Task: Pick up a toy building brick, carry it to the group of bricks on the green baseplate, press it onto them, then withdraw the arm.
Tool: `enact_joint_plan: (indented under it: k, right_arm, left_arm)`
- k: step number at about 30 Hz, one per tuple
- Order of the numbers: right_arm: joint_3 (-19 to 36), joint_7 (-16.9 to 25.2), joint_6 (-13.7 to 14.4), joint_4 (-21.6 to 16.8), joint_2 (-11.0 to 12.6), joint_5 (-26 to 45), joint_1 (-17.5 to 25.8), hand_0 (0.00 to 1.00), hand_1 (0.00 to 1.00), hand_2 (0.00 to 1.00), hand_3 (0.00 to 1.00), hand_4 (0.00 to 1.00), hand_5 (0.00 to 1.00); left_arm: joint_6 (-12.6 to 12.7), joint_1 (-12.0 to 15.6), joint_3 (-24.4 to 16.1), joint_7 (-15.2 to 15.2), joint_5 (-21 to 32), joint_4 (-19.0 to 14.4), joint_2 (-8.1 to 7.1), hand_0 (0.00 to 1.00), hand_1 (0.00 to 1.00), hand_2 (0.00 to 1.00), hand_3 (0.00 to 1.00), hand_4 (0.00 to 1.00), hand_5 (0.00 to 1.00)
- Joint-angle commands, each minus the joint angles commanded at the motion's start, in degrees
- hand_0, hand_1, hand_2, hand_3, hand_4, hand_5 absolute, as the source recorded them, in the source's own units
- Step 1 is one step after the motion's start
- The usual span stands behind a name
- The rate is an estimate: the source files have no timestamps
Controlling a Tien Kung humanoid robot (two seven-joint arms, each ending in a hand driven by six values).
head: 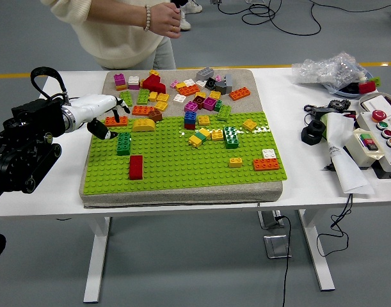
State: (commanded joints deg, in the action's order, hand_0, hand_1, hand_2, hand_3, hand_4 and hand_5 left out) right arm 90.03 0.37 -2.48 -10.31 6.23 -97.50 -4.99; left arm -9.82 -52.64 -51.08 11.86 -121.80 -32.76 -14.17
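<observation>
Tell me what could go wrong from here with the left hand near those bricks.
The left hand hovers empty beside the orange brick and just above the dark green brick; a sweep could knock either loose. The person's hand is off the table now, but might reach back in.

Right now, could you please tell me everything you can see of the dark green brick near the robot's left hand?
The dark green brick is a studded, plastic-looking block, longer than wide, standing upright on the green baseplate near its left edge. A red brick sits apart, nearer the table's front. The left hand hovers just above-left, not touching it.
</observation>
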Motion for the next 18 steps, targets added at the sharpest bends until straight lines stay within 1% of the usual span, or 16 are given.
enact_joint_plan:
  k: [2, 3, 6, 10, 12, 14, 15, 18]
  right_arm:
    - [0.0, 0.0, 0.0, 0.0, 0.0, 0.0, 0.0, 0.777, 0.706, 0.748, 0.767, 0.998, 0.776]
    - [0.0, 0.0, 0.0, 0.0, 0.0, -0.1, 0.0, 0.777, 0.706, 0.749, 0.767, 0.998, 0.776]
    - [0.0, 0.0, 0.0, 0.0, 0.1, -0.1, -0.1, 0.777, 0.706, 0.749, 0.767, 0.998, 0.776]
    - [0.0, 0.0, 0.0, 0.0, 0.1, 0.0, -0.2, 0.777, 0.705, 0.748, 0.767, 0.998, 0.776]
    - [0.0, 0.0, 0.0, 0.0, 0.1, 0.0, -0.3, 0.777, 0.705, 0.748, 0.767, 0.998, 0.776]
    - [-0.1, 0.0, 0.0, 0.0, 0.1, 0.1, -0.3, 0.777, 0.705, 0.748, 0.767, 0.998, 0.776]
    - [-0.1, 0.0, 0.0, 0.0, 0.1, 0.1, -0.3, 0.777, 0.705, 0.748, 0.767, 0.998, 0.777]
    - [-0.2, 0.0, 0.0, 0.0, 0.1, 0.1, -0.4, 0.777, 0.705, 0.748, 0.767, 0.998, 0.777]
  left_arm:
    - [-0.2, -0.1, 0.1, 0.0, 0.0, 0.1, 0.06, 0.924, 0.894, 0.733, 0.865, 0.901, 0.002]
    - [-0.5, -0.3, 0.1, 0.0, -0.1, 0.4, 0.18, 0.980, 0.941, 0.794, 0.912, 0.917, 0.002]
    - [-1.1, -0.9, 0.8, 0.3, 0.1, 1.6, 0.58, 0.980, 0.941, 0.794, 0.912, 0.917, 0.002]
    - [-1.2, -1.5, 1.6, 0.5, 0.6, 3.1, 1.03, 0.989, 0.953, 0.808, 0.924, 0.908, 0.016]
    - [-1.1, -1.8, 2.2, 0.6, 1.1, 3.9, 1.24, 0.989, 0.953, 0.808, 0.924, 0.908, 0.016]
    - [-0.8, -2.4, 3.4, 0.9, 2.0, 5.5, 1.66, 0.989, 0.953, 0.808, 0.924, 0.908, 0.016]
    - [-0.6, -2.6, 4.0, 1.0, 2.5, 6.2, 1.86, 0.992, 0.959, 0.811, 0.929, 0.885, 0.024]
    - [-0.2, -3.1, 5.1, 1.2, 3.6, 7.7, 2.38, 0.992, 0.959, 0.811, 0.929, 0.885, 0.024]
